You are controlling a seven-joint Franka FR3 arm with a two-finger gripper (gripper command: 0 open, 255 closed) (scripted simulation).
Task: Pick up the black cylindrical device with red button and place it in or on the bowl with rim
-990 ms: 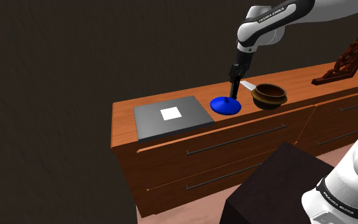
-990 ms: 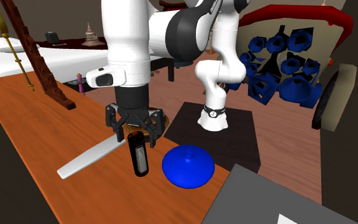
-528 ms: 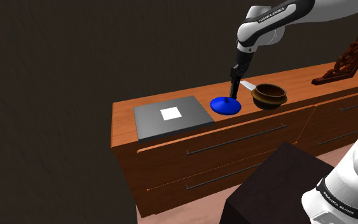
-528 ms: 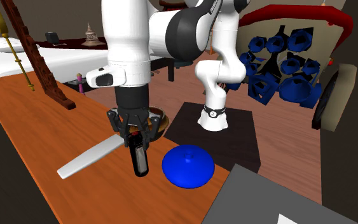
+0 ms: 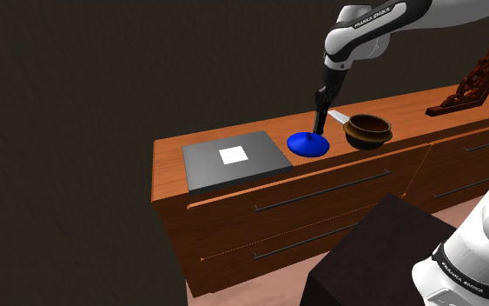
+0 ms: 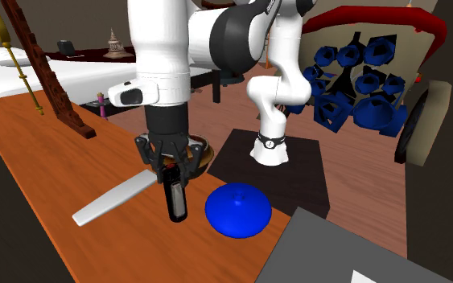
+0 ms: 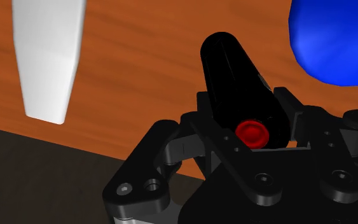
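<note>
1. Status check: my gripper (image 6: 172, 173) is clamped on the black cylindrical device (image 6: 175, 201), fingers closed on the end near its red button (image 7: 252, 133). The rest of the body hangs down below them.
2. The device's low tip sits just over the wooden dresser top (image 6: 47, 169), between the white flat blade (image 6: 116, 197) and the blue dome-shaped thing (image 6: 238, 211). I honestly can't tell if the tip is fully clear of the wood.
3. The target, the brown bowl with the rim (image 5: 368, 139), is near. In the second exterior view it peeks out right behind my hand (image 6: 204, 151).
4. Worry one: I'm only holding one end. It's a smooth round body with a lot of length dangling, so a quick swing toward the bowl could let it pivot or slide out of the fingers.
5. Worry two: height. If I travel sideways this low, the tip could clip the bowl's rim and shove the bowl along the top, or drag across the blue dome.
6. Worry three: the drop. The device looks long next to that bowl, so if I let go off-centre or from too high it could lever over the rim and roll off toward the dresser edge.
7. So I reckon: rise first, move slowly, and lower right into the bowl before opening.
</note>
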